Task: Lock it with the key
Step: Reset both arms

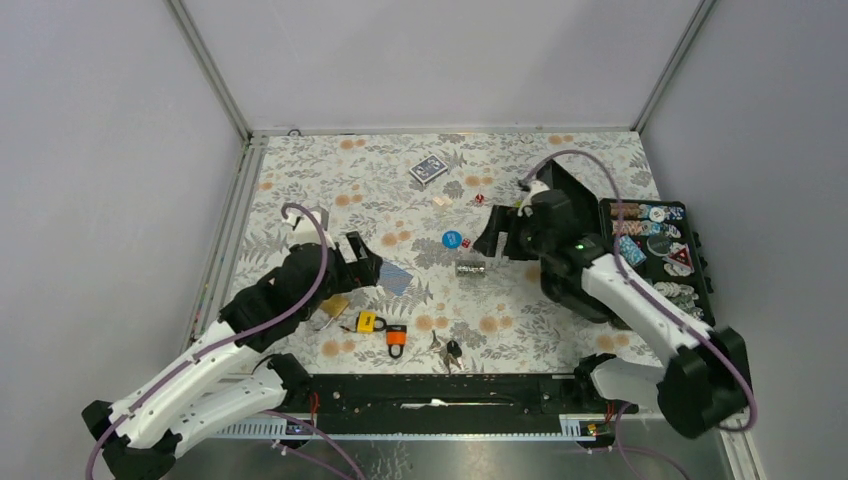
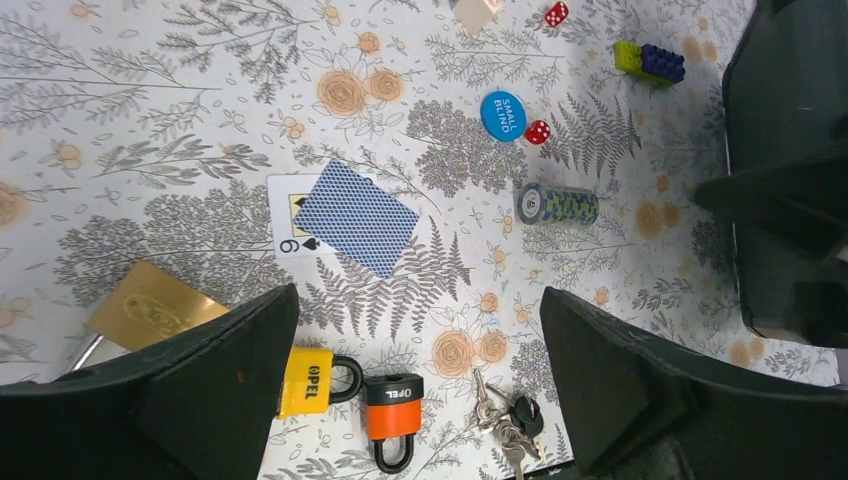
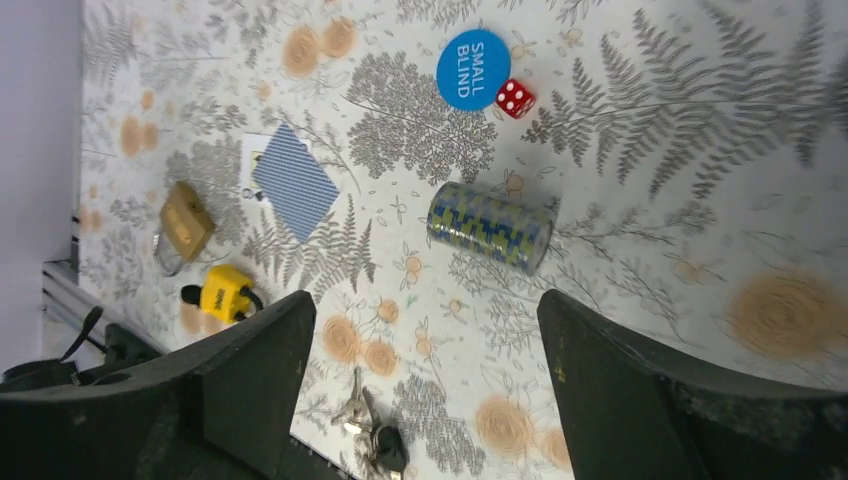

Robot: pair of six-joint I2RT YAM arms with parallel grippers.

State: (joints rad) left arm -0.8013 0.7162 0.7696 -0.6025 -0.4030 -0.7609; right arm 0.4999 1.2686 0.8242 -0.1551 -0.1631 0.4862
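Top external view, floral table (image 1: 560,310) — contents as seen

- Yellow padlock (image 1: 369,322): lies flat close to the near edge, left of centre, with its shackle towards the right.
- Orange padlock (image 1: 397,339): just beside the yellow one on its right, slightly nearer.
- Key bunch (image 1: 449,350): lies loose on the cloth right of the orange padlock, apart from the locks.
- Left gripper (image 1: 362,262): fingers spread wide with nothing between them, held over the cloth just beyond the padlocks. In the left wrist view one finger hides part of the yellow padlock.
- Right gripper (image 1: 497,232): jaws spread wide and empty, right of centre.
- Chip stack (image 1: 471,268): on its side, near the right gripper.
- Blue disc (image 1: 451,240): marked SMALL BLIND, with a red die (image 1: 464,243) just beside it.
- Playing card (image 1: 396,278): blue back up, overlapping a face-up card.
- Brass padlock (image 1: 335,305): left of the yellow padlock.
- Chip case (image 1: 700,260): open — at the right edge
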